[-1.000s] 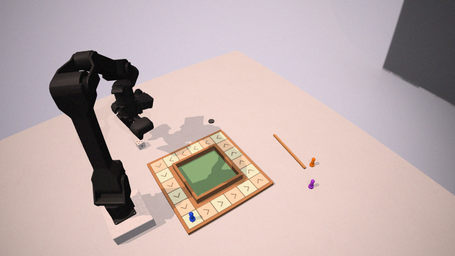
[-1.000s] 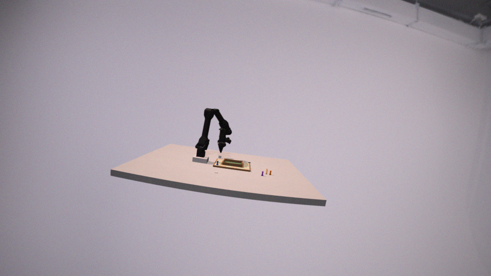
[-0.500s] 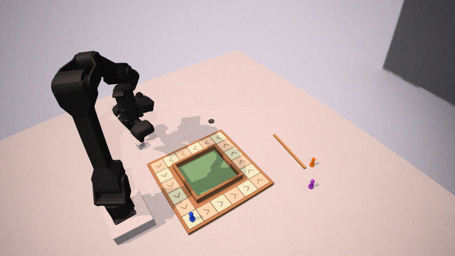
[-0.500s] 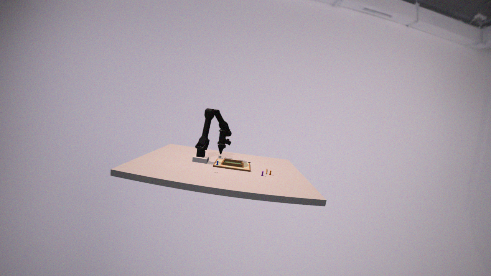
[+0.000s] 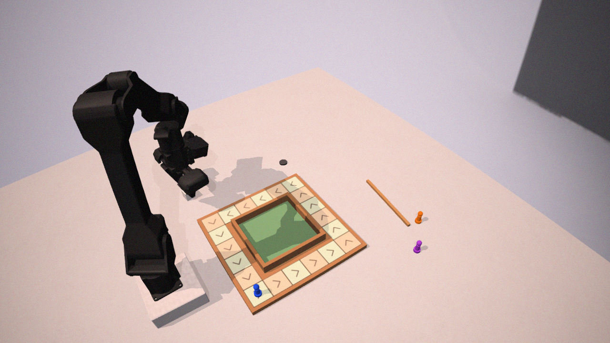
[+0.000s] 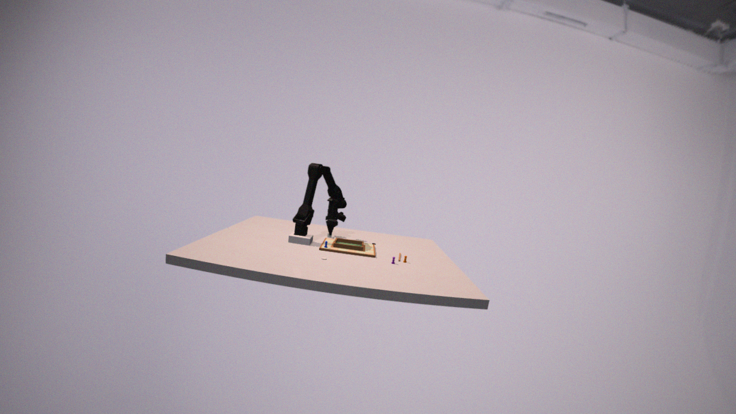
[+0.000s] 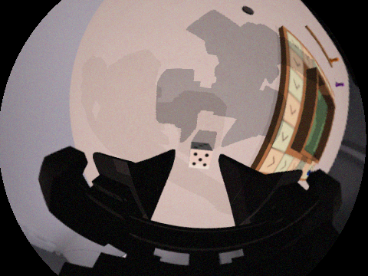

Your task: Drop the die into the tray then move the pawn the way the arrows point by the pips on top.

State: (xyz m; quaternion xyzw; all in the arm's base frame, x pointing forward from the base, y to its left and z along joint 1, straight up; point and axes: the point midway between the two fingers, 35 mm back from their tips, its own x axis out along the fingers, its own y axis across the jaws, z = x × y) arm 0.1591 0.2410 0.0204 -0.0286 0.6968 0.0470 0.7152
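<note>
Wrist view gives you the clearest read: the die (image 7: 201, 159) sits on the table (image 7: 133, 36) just below frame centre, framed by the two dark fingers of the gripper (image 7: 196, 171), which stand apart and clasp nothing. You can count five pips on its top face. From the top view the die itself is hidden under the gripper (image 5: 190, 186), left of centre, just beyond the upper-left edge of the board (image 5: 307, 279).

By my reading you are at the very first step. The jaws are low around the die but not yet closed on it, so the pickup is not done. The green dice tray (image 5: 277, 232) at the middle of the board holds nothing, and the blue pawn (image 5: 256, 290) stands on the corner square at the bottom of the board.

What you have left: close on the die, lift it, carry it right over the tray wall and release so it tumbles; read the top face; walk the blue pawn along the arrows by that count; then open and pull the arm off everything. Leave the orange pawn (image 5: 419, 216), purple pawn (image 5: 417, 246), wooden stick (image 5: 387, 202) and small black disc (image 5: 283, 162) alone.
</note>
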